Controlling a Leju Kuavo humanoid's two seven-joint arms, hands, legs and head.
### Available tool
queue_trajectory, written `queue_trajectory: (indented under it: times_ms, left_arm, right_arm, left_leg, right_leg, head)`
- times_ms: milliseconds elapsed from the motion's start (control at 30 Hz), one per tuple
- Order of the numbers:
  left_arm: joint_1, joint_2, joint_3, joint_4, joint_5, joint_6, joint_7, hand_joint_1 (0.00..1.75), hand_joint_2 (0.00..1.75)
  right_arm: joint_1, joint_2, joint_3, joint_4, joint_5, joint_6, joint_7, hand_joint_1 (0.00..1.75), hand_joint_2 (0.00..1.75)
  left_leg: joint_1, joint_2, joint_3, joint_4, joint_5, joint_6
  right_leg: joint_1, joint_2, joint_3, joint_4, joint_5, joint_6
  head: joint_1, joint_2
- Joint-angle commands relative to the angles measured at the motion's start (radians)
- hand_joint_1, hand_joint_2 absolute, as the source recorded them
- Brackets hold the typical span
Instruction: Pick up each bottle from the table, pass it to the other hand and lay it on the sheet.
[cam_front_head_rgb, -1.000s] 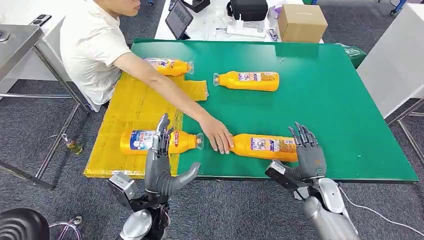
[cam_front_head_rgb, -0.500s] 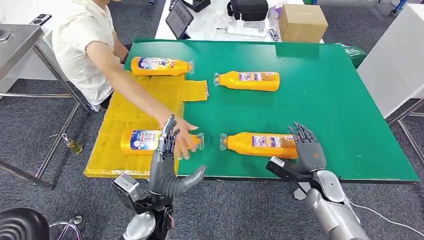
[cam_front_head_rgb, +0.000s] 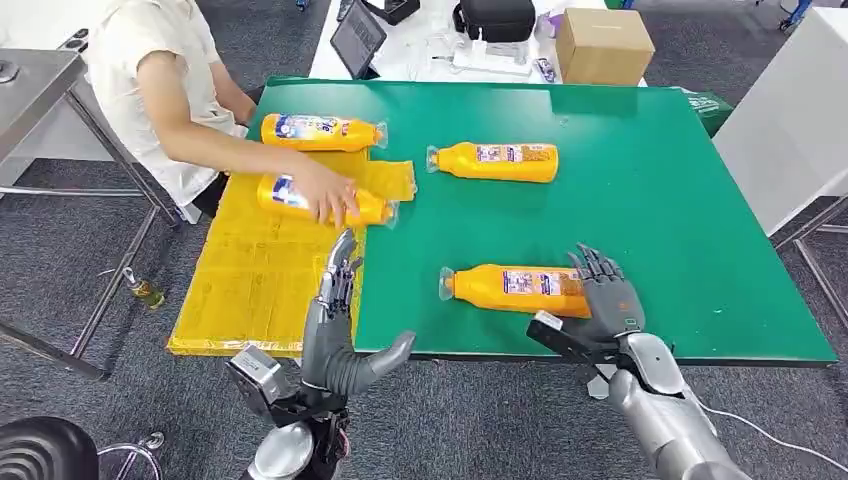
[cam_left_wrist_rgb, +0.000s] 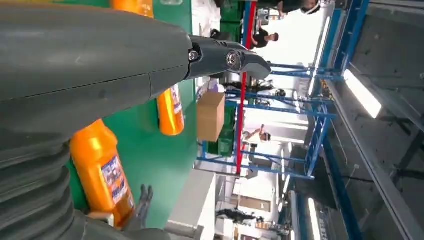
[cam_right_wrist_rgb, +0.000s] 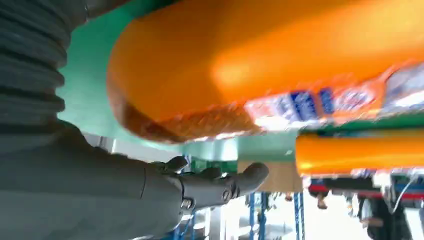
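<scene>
Four bottles: I count two on the green bench (cam_front_head_rgb: 650, 200) and two at the yellow sheet (cam_front_head_rgb: 260, 270).
Target bottle: the near bottle (cam_front_head_rgb: 515, 288) lies on its side close to the front edge of the bench, cap toward the sheet, base toward my right robot hand (cam_front_head_rgb: 606, 300).
Right robot hand: fingers spread and holding nothing, set just at the bottle's base; the right wrist view has the orange body close above the fingers, and I cannot tell whether anything touches.
Left robot hand: the left robot hand (cam_front_head_rgb: 335, 315) is raised at the seam between sheet and bench, fingers straight and apart, thumb out, holding nothing.
Step in hand: I judge this to be the approach for the first grasp.
How to do it well: I would wrap the fingers round the thick body rather than the tapered neck, squarely across the long axis, so the bottle does not roll away; then lift level and present the cap end to the left robot hand.
Look of the bottle: orange plastic, smooth and glossy, with a blue, white and red label (cam_front_head_rgb: 530, 284) round the middle and a clear cap (cam_front_head_rgb: 447, 283).
Far bottle: another bottle (cam_front_head_rgb: 495, 161) lies further back on the bench.
Person: a person's hand (cam_front_head_rgb: 325, 198) rests on a bottle at the sheet's far end.
</scene>
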Motion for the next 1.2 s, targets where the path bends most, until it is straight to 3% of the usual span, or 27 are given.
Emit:
queue_trajectory:
  times_ms: [33,300,433,967,1100,1200]
  left_arm:
    - [-0.059,0.007,-0.031,0.076,0.014,-0.028,0.015,0.0,1.75]
    - [-0.09,0.0,-0.051,0.107,0.041,-0.091,0.014,0.0,1.75]
    - [-0.091,0.001,-0.053,0.108,0.045,-0.106,0.013,0.0,1.75]
    - [-0.095,0.006,-0.047,0.097,0.054,-0.135,0.02,0.0,1.75]
    - [-0.082,-0.031,0.008,0.132,0.119,-0.063,0.088,0.0,1.75]
    - [-0.086,-0.057,0.056,0.207,0.201,0.101,0.097,0.0,1.75]
  right_arm:
    - [-0.143,0.007,0.127,0.224,-0.07,0.255,-0.029,1.75,1.75]
    - [-0.123,0.01,0.121,0.28,-0.24,0.442,-0.215,1.75,1.75]
    - [-0.115,0.018,0.129,0.281,-0.252,0.439,-0.219,1.75,1.75]
    - [-0.103,0.006,0.12,0.26,-0.312,0.471,-0.241,1.75,1.75]
    - [-0.041,0.027,0.054,0.158,-0.426,0.477,-0.284,1.75,1.75]
    - [0.048,0.051,0.01,-0.019,-0.509,0.46,-0.265,1.75,1.75]
  left_leg:
    - [0.001,0.004,0.006,-0.001,-0.002,0.001]
    - [0.001,0.001,0.01,-0.002,-0.001,0.001]
    - [0.002,0.005,0.017,-0.004,-0.002,0.001]
    - [0.002,0.006,0.021,-0.001,-0.003,0.0]
    - [0.003,0.006,0.022,-0.002,-0.003,0.0]
    - [0.002,0.006,0.022,-0.002,-0.003,0.0]
  right_leg:
    - [0.002,0.002,0.005,-0.002,-0.001,-0.004]
    - [0.002,-0.001,0.01,-0.003,-0.001,-0.003]
    - [0.004,0.001,0.015,-0.005,0.0,-0.006]
    - [0.003,0.004,0.018,-0.003,0.0,-0.003]
    - [0.004,0.004,0.019,-0.004,0.0,-0.003]
    - [0.003,0.005,0.019,-0.003,0.0,-0.003]
  head:
    - [0.0,0.0]
    - [0.0,0.0]
    - [0.0,0.0]
    - [0.0,0.0]
    - [0.0,0.0]
    - [0.0,0.0]
